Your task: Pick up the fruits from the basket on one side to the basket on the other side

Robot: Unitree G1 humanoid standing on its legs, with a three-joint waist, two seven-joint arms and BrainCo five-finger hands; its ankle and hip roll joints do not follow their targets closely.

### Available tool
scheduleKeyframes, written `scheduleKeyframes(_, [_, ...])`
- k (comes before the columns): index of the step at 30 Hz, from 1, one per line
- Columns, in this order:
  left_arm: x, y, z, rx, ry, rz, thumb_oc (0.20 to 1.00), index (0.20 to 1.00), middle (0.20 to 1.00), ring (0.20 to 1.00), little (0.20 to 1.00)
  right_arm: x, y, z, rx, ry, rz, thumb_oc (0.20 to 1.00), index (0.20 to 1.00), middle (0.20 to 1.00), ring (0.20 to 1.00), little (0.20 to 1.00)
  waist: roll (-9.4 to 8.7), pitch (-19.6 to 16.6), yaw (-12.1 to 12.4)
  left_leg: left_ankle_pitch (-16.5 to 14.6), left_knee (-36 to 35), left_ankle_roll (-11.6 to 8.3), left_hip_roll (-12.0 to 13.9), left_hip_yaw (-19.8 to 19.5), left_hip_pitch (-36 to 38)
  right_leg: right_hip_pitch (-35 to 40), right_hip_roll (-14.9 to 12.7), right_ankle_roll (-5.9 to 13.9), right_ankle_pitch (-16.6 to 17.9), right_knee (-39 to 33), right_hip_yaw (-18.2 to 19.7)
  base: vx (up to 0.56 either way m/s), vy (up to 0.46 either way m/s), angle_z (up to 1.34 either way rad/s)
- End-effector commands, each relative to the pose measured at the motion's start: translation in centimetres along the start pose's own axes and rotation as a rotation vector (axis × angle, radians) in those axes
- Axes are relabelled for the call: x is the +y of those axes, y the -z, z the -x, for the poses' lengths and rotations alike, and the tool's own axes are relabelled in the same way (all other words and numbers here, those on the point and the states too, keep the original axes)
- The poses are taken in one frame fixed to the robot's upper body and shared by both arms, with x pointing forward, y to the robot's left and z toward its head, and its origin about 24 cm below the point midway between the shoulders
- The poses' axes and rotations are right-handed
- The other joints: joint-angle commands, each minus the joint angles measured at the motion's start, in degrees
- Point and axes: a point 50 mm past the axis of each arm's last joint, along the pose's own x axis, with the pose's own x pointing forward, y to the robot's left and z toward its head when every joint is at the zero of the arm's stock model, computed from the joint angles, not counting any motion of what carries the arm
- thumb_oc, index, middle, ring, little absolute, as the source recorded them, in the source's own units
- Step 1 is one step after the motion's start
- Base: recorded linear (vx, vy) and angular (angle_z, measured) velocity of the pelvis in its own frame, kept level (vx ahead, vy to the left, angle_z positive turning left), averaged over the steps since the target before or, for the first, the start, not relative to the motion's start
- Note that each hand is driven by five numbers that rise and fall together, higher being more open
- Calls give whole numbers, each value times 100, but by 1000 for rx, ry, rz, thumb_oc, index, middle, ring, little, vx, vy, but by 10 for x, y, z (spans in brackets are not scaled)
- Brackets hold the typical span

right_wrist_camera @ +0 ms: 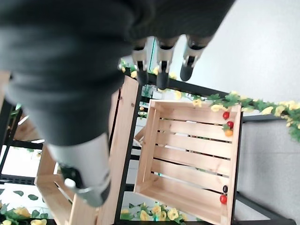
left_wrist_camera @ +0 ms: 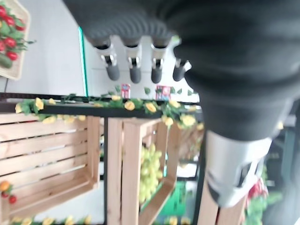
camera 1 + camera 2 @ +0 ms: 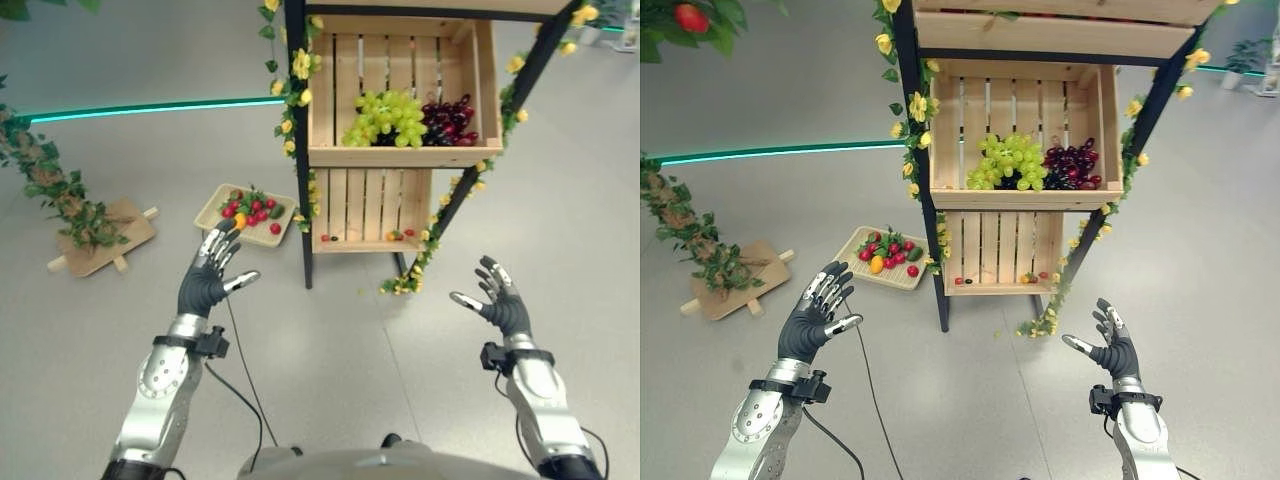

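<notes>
A flat woven basket point(image 3: 218, 206) lies on the floor left of the shelf, holding red fruits point(image 3: 255, 210), an orange one point(image 3: 240, 220) and green ones. A wooden crate point(image 3: 400, 150) on the shelf holds green grapes point(image 3: 385, 115) and dark grapes point(image 3: 450, 122). Below it, a lower crate point(image 3: 372, 242) holds a few small red and orange fruits point(image 3: 400, 235). My left hand point(image 3: 207, 277) is raised in front of the basket, open and empty. My right hand point(image 3: 500, 300) hovers open to the right of the shelf's foot, holding nothing.
The black-framed shelf point(image 3: 296, 180) is wound with yellow flower garlands point(image 3: 296, 70). A leafy vine on a wooden base point(image 3: 100, 235) stands at the left. A green strip point(image 3: 150, 107) runs along the floor behind. Bare grey floor point(image 3: 350, 360) lies between my hands.
</notes>
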Motion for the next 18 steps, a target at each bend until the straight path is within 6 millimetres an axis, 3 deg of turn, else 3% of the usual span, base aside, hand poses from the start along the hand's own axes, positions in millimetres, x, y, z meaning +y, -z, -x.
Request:
scheduleKeyframes(1, [1, -21, -8, -128, 25, -70, 1000, 1000, 1000, 1000, 1000, -10, -23, -1, -114, -12, 51, 1000, 1000, 1000, 1000, 1000, 21, 169, -526, -443, 65, 229, 26, -37, 3, -774, 274, 465, 198, -35, 788, -195, 74, -109])
scheduleKeyframes(2, [0, -23, -9, -133, 28, -80, 1000, 1000, 1000, 1000, 1000, -13, -24, 0, -118, 1, 54, 1000, 1000, 1000, 1000, 1000, 19, 140, -532, -387, 72, 259, 52, 96, -51, -768, 225, 429, 128, 23, 603, -298, 15, -123])
scheduleKeyframes(3, [-2, -26, -13, -147, 30, -98, 1000, 1000, 1000, 1000, 1000, -18, -26, -3, -131, 45, 54, 1000, 1000, 1000, 1000, 1000, 108, 85, -522, -305, 34, 284, 230, 543, -115, -674, 86, 292, -160, 430, 26, -245, -12, -127])
scheduleKeyframes(4, [-2, -25, -13, -148, 31, -97, 1000, 1000, 1000, 1000, 1000, -18, -26, -3, -131, 46, 54, 1000, 1000, 1000, 1000, 1000, 108, 92, -505, -315, 33, 281, 230, 558, -104, -690, 83, 291, -187, 472, 45, -281, -35, -129])
scheduleKeyframes(7, [-2, -27, -16, -166, 15, -78, 1000, 1000, 1000, 1000, 1000, -25, -30, -9, -149, 99, 55, 1000, 1000, 1000, 1000, 1000, 171, -66, -566, -304, -95, 248, 385, 1124, -91, -308, 37, 331, -516, 604, -280, -201, -92, -154])
scheduleKeyframes(9, [2, -29, -16, -177, -10, -67, 1000, 1000, 1000, 1000, 1000, -24, -41, -15, -195, 102, 51, 1000, 1000, 1000, 1000, 1000, 220, -203, -438, -247, -102, 197, 542, 1681, -134, 81, -186, 355, -500, 377, -872, -175, -171, -154])
scheduleKeyframes(11, [7, -33, -13, -186, -29, -93, 1000, 1000, 1000, 1000, 1000, -17, -51, -25, -238, 95, 48, 1000, 1000, 1000, 1000, 1000, 275, -320, -339, -137, -150, 138, 735, 2296, -100, 289, -476, 430, -241, 132, -1499, -181, -320, -218])
scheduleKeyframes(13, [12, -36, -11, -194, -48, -114, 1000, 1000, 1000, 1000, 1000, -10, -56, -30, -254, 71, 68, 1000, 1000, 1000, 1000, 1000, 257, -384, -315, -17, -252, 54, 858, 2610, -61, 308, -350, 451, -203, -162, -1387, -70, -387, -262])
scheduleKeyframes(14, [16, -33, -11, -185, -71, -110, 1000, 1000, 1000, 1000, 1000, -11, -55, -27, -254, 66, 73, 1000, 1000, 1000, 1000, 1000, 196, -434, -521, 20, -227, -5, 990, 2708, -1, 205, -176, 445, -242, -330, -985, 35, -303, -251])
scheduleKeyframes(15, [17, -33, -12, -185, -73, -110, 1000, 1000, 1000, 1000, 1000, -10, -55, -27, -253, 64, 73, 1000, 1000, 1000, 1000, 1000, 198, -441, -485, 26, -225, -24, 1007, 2753, 7, 192, -150, 431, -230, -352, -940, 49, -440, -239])
scheduleKeyframes(16, [17, -32, -13, -184, -76, -110, 1000, 1000, 1000, 1000, 1000, -13, -56, -26, -259, 68, 85, 1000, 1000, 1000, 1000, 1000, 194, -460, -602, 69, -223, -68, 1101, 2841, 33, 157, -55, 428, -244, -425, -789, 42, -321, -137])
scheduleKeyframes(17, [15, -32, -17, -192, -71, -106, 1000, 1000, 1000, 1000, 1000, -18, -59, -24, -268, 81, 106, 1000, 1000, 1000, 1000, 1000, 196, -481, -681, 115, -168, -155, 1244, 3020, 92, 96, 106, 390, -259, -516, -578, 80, -584, -112])
scheduleKeyframes(18, [6, -33, -22, -203, -27, -78, 1000, 1000, 1000, 1000, 1000, -28, -58, -20, -268, 117, 113, 1000, 1000, 1000, 1000, 1000, 168, -491, -917, 186, 20, -267, 1502, 3209, 114, 86, 360, 327, -387, -609, -279, 69, -457, -103])
